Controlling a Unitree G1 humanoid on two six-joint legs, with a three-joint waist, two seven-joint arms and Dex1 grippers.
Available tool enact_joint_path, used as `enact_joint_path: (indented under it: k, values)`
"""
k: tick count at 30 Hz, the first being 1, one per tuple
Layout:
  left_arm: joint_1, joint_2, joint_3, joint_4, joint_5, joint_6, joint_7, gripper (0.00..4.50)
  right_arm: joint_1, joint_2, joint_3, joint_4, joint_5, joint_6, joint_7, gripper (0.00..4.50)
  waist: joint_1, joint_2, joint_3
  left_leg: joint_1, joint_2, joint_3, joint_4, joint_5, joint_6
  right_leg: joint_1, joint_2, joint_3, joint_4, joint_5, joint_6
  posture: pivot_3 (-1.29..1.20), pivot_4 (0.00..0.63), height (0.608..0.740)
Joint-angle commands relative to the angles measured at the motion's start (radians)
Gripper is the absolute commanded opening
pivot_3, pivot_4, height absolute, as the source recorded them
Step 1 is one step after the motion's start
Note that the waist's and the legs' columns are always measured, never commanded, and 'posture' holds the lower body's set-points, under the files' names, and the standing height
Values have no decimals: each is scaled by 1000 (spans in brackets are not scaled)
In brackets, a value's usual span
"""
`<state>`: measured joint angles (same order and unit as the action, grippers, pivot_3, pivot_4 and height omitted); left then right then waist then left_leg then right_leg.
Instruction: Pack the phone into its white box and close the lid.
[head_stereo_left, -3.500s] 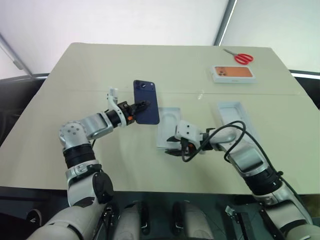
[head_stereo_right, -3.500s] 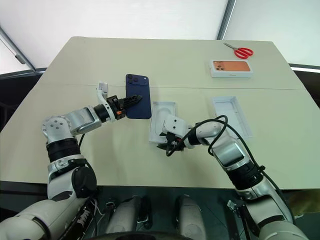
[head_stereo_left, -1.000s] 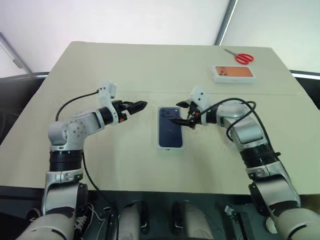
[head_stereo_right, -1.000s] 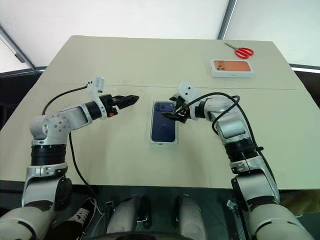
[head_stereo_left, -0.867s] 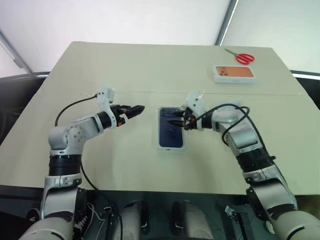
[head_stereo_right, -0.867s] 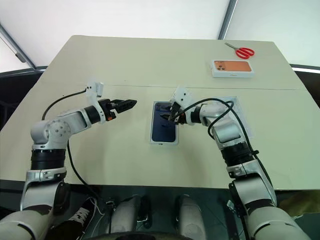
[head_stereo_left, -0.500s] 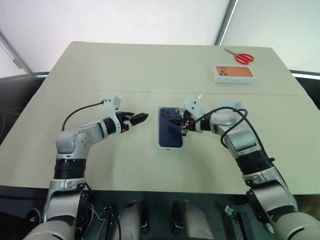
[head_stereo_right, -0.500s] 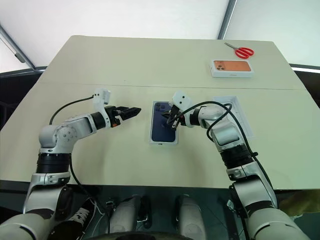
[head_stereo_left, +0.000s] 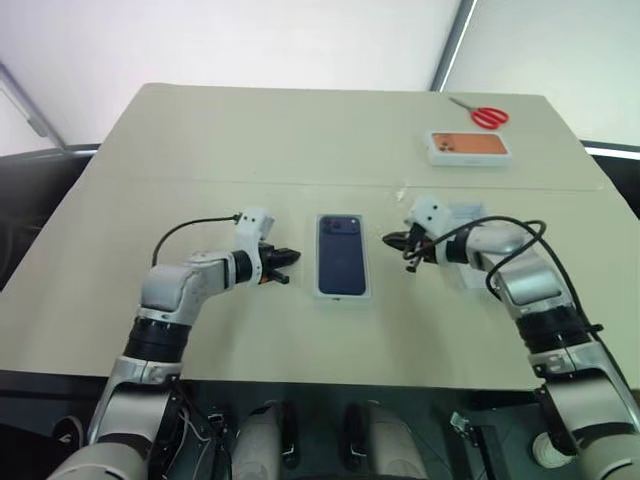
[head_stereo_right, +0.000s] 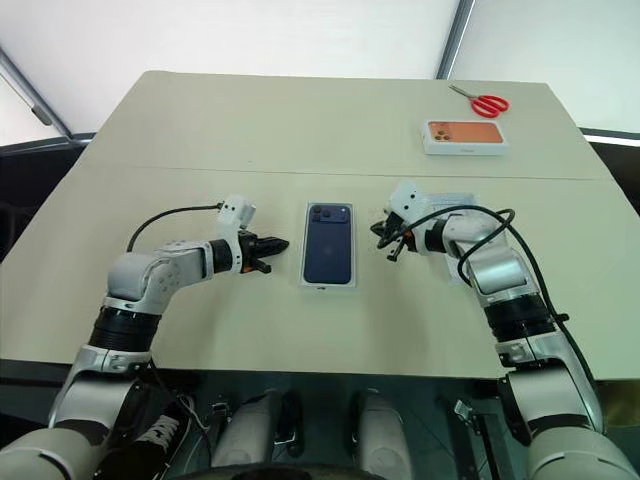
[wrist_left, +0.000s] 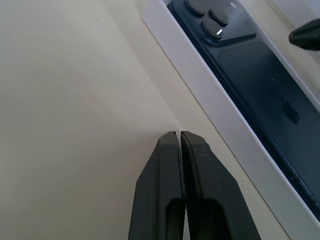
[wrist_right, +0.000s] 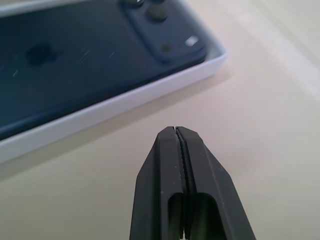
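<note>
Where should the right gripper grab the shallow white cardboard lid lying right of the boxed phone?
Probably one thin long wall of the shallow white cardboard lid, pinched from above. It seems to lie flat, hollow side up, so only the upright rim offers an edge. The shut right gripper sits between the lid and the white cardboard box, so the box-side wall is nearest.

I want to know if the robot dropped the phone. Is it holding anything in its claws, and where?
Nothing. The left gripper and right gripper are both shut on empty air, and the phone lies in the white box.
</note>
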<state>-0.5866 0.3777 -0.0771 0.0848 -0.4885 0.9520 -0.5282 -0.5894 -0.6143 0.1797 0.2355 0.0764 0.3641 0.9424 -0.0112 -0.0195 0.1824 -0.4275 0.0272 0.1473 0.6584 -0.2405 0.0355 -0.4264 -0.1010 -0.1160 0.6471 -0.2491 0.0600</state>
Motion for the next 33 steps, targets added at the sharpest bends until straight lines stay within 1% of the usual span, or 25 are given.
enact_joint_path:
  k: [1, 5, 7, 9, 12, 18, 28, 30, 33]
  values:
    - [-8, -12, -64, 9, 51, 23, 10, 36, 19, -1, 14, -65, -25, -24, -7, 0, 1, 0, 0, 0, 0, 0, 0, 0, 0, 0, 0, 0, 0, 0, 0, 0, 150, 738]
    - [-28, -30, -108, 8, 46, 70, -40, 36, 31, 31, 19, -105, -13, 2, -11, 0, 2, 0, 0, 0, 0, 0, 0, 0, 0, 0, 0, 0, 0, 0, 0, 0, 150, 738]
    - [-66, -63, -115, 23, 0, 102, -104, 36, 27, 33, 23, -103, -21, -2, -11, 0, 5, 0, 0, 0, 0, -1, 1, 0, 0, 1, 0, 0, 0, 0, 0, 0, 150, 738]
    - [-107, -88, -129, 71, 11, 98, -135, 36, 22, 33, 24, -95, -25, -6, -12, 0, 11, 0, 0, 0, -1, 0, 2, -1, 1, 1, -1, -1, 0, 0, 0, 0, 150, 738]
    - [-168, -128, -188, 177, 95, 7, -159, 36, 20, 21, 20, -86, -29, -10, -6, 0, 23, 1, 0, -1, 0, -1, 3, -1, 2, 1, -1, -1, 0, 0, 0, 0, 150, 738]
    - [-242, -213, -204, 295, 146, -56, -212, 36, 26, -33, -4, -66, -48, -22, 11, 0, 29, 1, 0, -1, -3, -3, 5, -4, 2, 3, -4, -3, -1, 0, 0, 0, 150, 738]
    - [-388, -382, -197, 584, 263, -224, -268, 36, 74, -167, -65, -11, -57, -59, 37, 0, 39, 1, 0, -4, -4, -4, 7, -3, 6, 2, -6, -5, -2, 0, 0, 0, 150, 738]
    - [-411, -404, -195, 630, 282, -261, -284, 36, 93, -187, -78, -21, -51, -49, 43, 0, 42, 1, 0, -4, -4, -4, 7, -3, 6, 2, -6, -6, -2, 0, 0, 0, 150, 738]
    - [-457, -425, -158, 721, 296, -307, -276, 36, 113, -202, -94, -23, -55, -55, 38, 0, 50, 0, 0, -5, -4, -4, 7, -4, 6, 2, -5, -6, -2, 0, 0, 0, 150, 738]
